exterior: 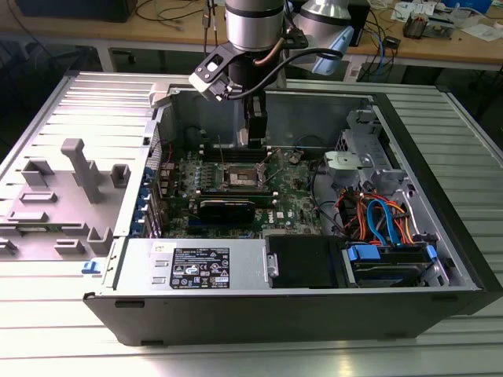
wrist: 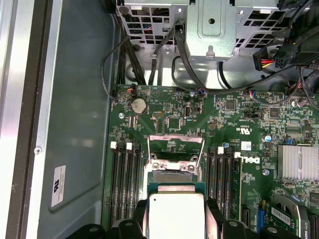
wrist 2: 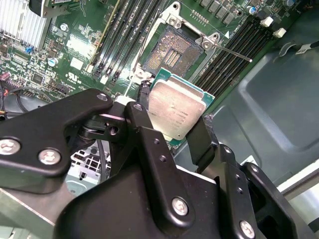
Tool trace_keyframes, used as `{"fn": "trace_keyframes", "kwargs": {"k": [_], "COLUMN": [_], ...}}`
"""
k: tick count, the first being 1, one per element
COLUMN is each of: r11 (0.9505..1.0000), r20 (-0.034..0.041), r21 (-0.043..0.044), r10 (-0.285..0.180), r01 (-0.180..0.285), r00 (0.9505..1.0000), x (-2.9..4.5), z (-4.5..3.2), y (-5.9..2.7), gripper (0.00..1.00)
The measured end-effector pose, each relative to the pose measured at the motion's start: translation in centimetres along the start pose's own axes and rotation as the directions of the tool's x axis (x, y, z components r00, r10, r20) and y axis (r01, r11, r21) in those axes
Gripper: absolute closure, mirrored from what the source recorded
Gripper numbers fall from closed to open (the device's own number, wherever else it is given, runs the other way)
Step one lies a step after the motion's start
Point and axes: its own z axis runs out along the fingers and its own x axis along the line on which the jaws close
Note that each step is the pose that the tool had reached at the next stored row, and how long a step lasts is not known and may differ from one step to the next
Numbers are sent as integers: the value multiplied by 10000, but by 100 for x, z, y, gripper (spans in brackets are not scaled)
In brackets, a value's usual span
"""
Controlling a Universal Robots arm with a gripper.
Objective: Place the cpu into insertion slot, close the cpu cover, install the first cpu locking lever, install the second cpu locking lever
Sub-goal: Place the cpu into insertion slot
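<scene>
Ribbed metal bench [exterior: 236, 357] is topped by an open PC case [exterior: 236, 314], w/ cluttered desks behind. Gripper [exterior: 253, 135] is hung over the motherboard [exterior: 295, 196]. In both wrist views the cpu [wrist 2: 177, 112] [wrist: 177, 216] is pinched by opposite edges btwn the black fingers [wrist 2: 202, 144], jaws closed to chip width only. Cpu is held just above the slot [wrist 2: 172, 52] [wrist: 172, 175], not touching. Slot is bare; cover [wrist: 175, 136] is stood up open at one edge of it.
</scene>
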Motion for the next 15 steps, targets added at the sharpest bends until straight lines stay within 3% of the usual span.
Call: {"fn": "trace_keyframes", "kwargs": {"k": [3, 7, 8, 15], "r11": [10000, 9997, 9997, 9996], "r20": [-3, -7, -8, -9], "r21": [18, 232, 253, 280], "r10": [0, 34, 37, 38], "r01": [0, -34, -37, -38], "r00": [10000, 10000, 10000, 10000], "x": [0, -1, -1, -1], "z": [5, 46, 50, 58], "y": [0, -3, -3, -4], "gripper": [45, 45, 45, 45]}}
